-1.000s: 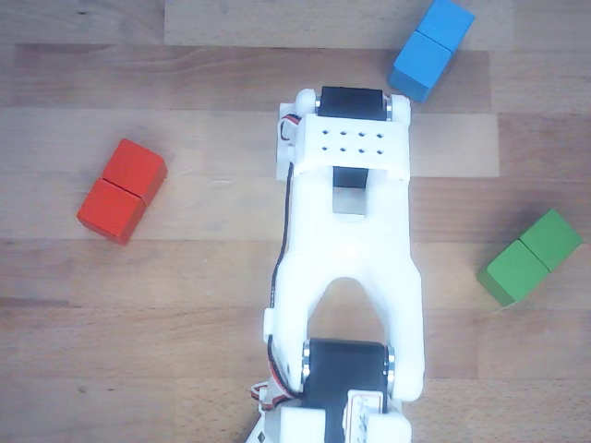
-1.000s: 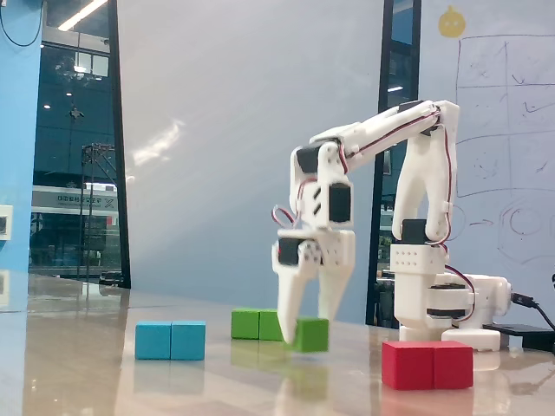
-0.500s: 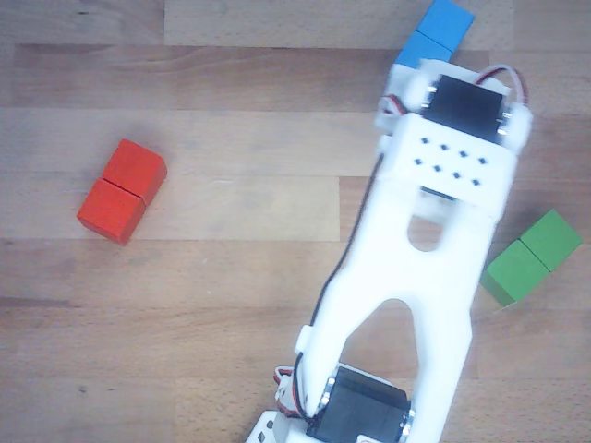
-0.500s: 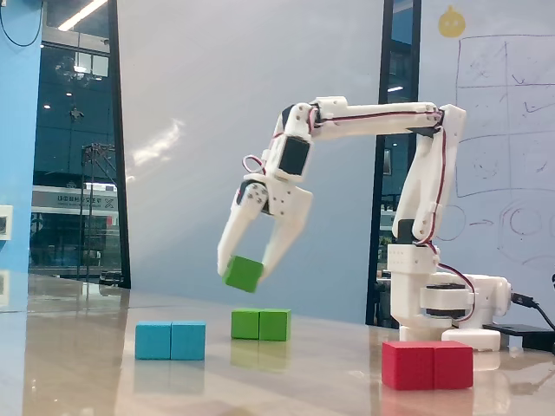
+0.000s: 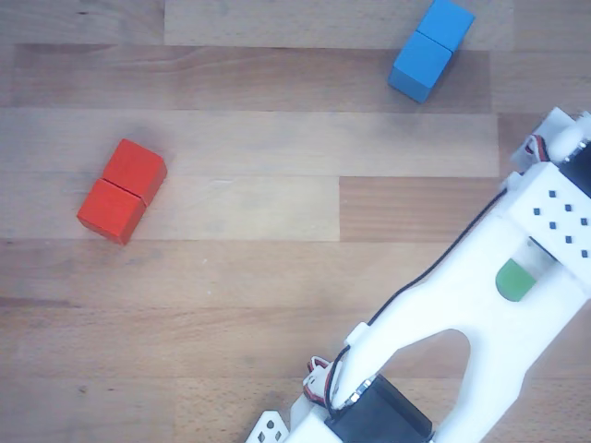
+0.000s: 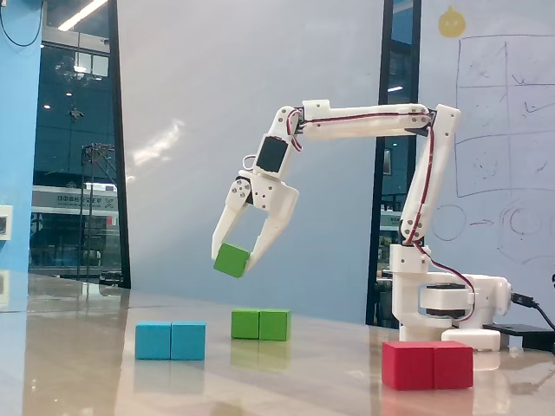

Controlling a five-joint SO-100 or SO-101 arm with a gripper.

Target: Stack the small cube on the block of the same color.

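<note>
In the fixed view my gripper (image 6: 234,256) is shut on the small green cube (image 6: 231,260) and holds it tilted in the air. It hangs above and slightly left of the long green block (image 6: 260,324), which lies on the table with a seam across its middle. There is a clear gap between the cube and the block. In the other view the white arm (image 5: 480,305) covers the lower right. A patch of green (image 5: 514,280) shows through an opening in it; I cannot tell which green piece it is.
A blue two-cube block (image 6: 171,340) lies left of and in front of the green block, and shows at the top right in the other view (image 5: 430,50). A red two-cube block (image 6: 427,364) lies near the arm's base (image 6: 438,303), at the left in the other view (image 5: 121,190).
</note>
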